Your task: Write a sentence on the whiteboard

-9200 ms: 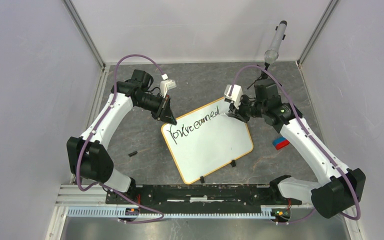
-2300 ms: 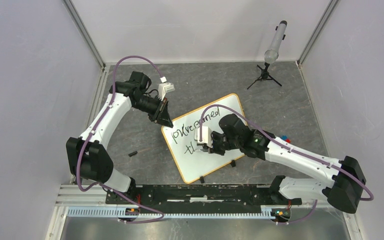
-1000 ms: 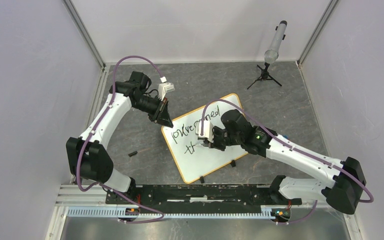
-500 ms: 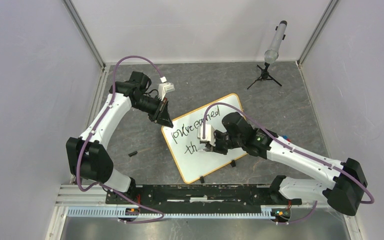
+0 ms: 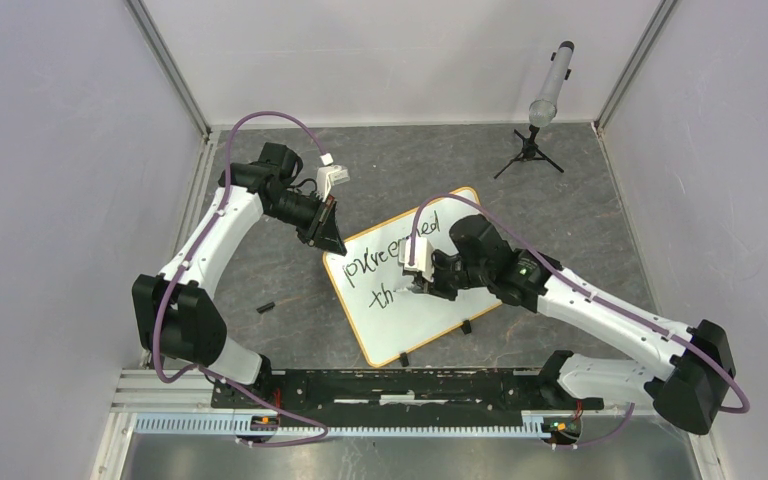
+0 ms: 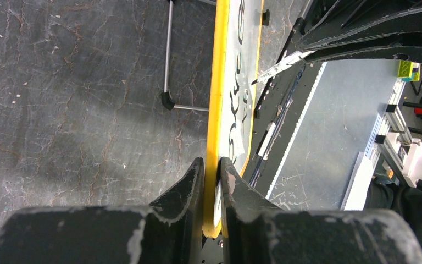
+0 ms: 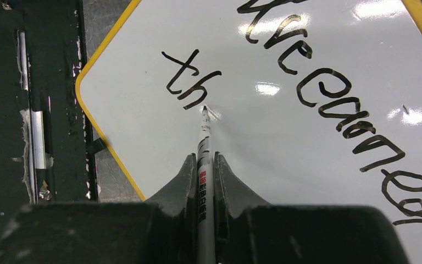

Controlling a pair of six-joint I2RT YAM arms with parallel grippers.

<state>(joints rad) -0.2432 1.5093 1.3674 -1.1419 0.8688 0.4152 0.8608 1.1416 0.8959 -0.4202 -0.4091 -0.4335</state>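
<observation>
The whiteboard (image 5: 412, 322), white with a thin orange frame, lies slanted at the table's middle. The sentence (image 5: 384, 256) runs along its top in black, and a second line reads "th" (image 7: 189, 80). My left gripper (image 5: 334, 238) is shut on the board's upper-left corner; the left wrist view has the yellow edge (image 6: 218, 82) between its fingers (image 6: 212, 162). My right gripper (image 5: 422, 283) is shut on a white marker (image 7: 204, 135), whose tip touches the board just right of the "th".
A small tripod (image 5: 528, 153) with a grey cylinder (image 5: 551, 82) stands at the back right. A small black piece (image 5: 265, 307) lies left of the board. A red-and-blue object (image 5: 569, 272) is hidden by my right arm. A black rail (image 5: 390, 385) runs along the near edge.
My right gripper left the end of the first line, dropped to a second line and wrote "th", sliding slightly right over the last second. The left gripper has taken hold of the corner.
</observation>
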